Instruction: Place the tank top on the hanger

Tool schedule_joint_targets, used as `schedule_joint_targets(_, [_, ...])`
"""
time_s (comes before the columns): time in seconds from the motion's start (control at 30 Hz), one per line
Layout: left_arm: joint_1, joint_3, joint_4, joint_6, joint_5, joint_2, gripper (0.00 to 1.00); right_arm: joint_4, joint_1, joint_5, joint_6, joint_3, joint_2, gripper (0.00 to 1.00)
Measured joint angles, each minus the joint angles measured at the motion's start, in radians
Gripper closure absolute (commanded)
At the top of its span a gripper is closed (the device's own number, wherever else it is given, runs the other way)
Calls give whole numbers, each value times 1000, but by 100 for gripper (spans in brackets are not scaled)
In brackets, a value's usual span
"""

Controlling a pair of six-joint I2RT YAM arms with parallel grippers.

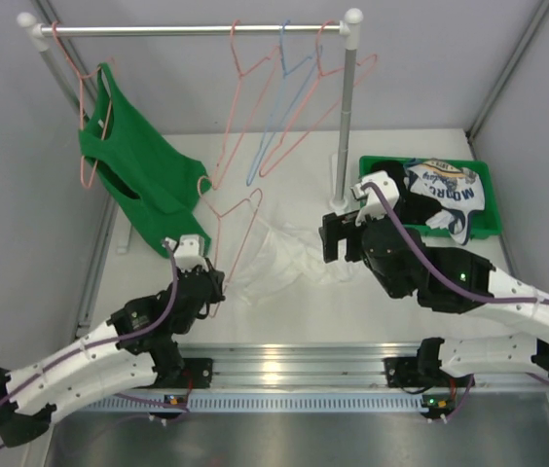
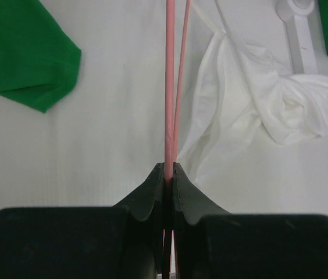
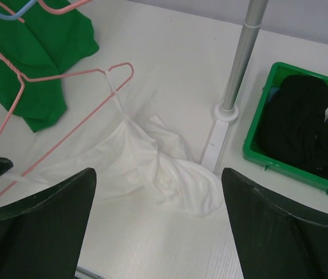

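Observation:
The white tank top [image 1: 289, 263] lies crumpled on the table, between the two arms. Held off the table to its left is the pink hanger [image 1: 243, 241], hook toward the rack. My left gripper [image 1: 213, 289] is shut on the hanger's wire [image 2: 169, 116] at its near end, and the tank top [image 2: 251, 99] sits just right of that wire. One narrow strap of the tank top [image 3: 152, 163] reaches up to the hanger's far end. My right gripper [image 3: 158, 172] hovers open above the top's right side, nothing between its fingers [image 3: 42, 226].
A green tank top [image 1: 138, 170] hangs on another pink hanger at the rack's left end. Spare pink and blue hangers [image 1: 284, 97] hang on the rail. The rack's pole [image 3: 242, 52] and base stand beside a green bin [image 1: 479, 170] holding dark and printed garments.

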State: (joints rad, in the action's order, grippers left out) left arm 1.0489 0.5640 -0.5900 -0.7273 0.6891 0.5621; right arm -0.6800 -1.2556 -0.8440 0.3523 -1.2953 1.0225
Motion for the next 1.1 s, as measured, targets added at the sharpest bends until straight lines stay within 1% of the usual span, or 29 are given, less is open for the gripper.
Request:
schedule_joint_targets(0.07, [-107,23,5,39,-47,24,100,1,0,3,1,4,-6,12])
schedule_joint_targets(0.13, [-252,47,22,83,-129,55,100,-1,0,5,5,8,-10,12])
schedule_joint_targets(0.23, [-425,80,42,154,-233,100,100,-5,0,7,8,13,-19,12])
schedule_joint_targets(0.3, [-499,117,44,192,-280,133,100,-6,0,8,9,13,-26,12])
schedule_joint_targets(0.37, [-547,179,43,233,-317,169,100,-10,0,9,10,13,-34,12])
schedule_joint_targets(0.47, [-584,282,45,286,-353,216,100,-13,0,9,10,13,-48,12])
schedule_joint_targets(0.6, [-605,415,48,346,-371,266,100,-17,0,10,9,13,-60,12])
schedule_joint_targets(0.87, [-611,557,27,431,-358,303,100,-16,0,11,6,13,-64,12])
schedule_joint_targets(1.1, [-612,731,-50,494,-333,356,100,-16,0,15,6,13,-64,12])
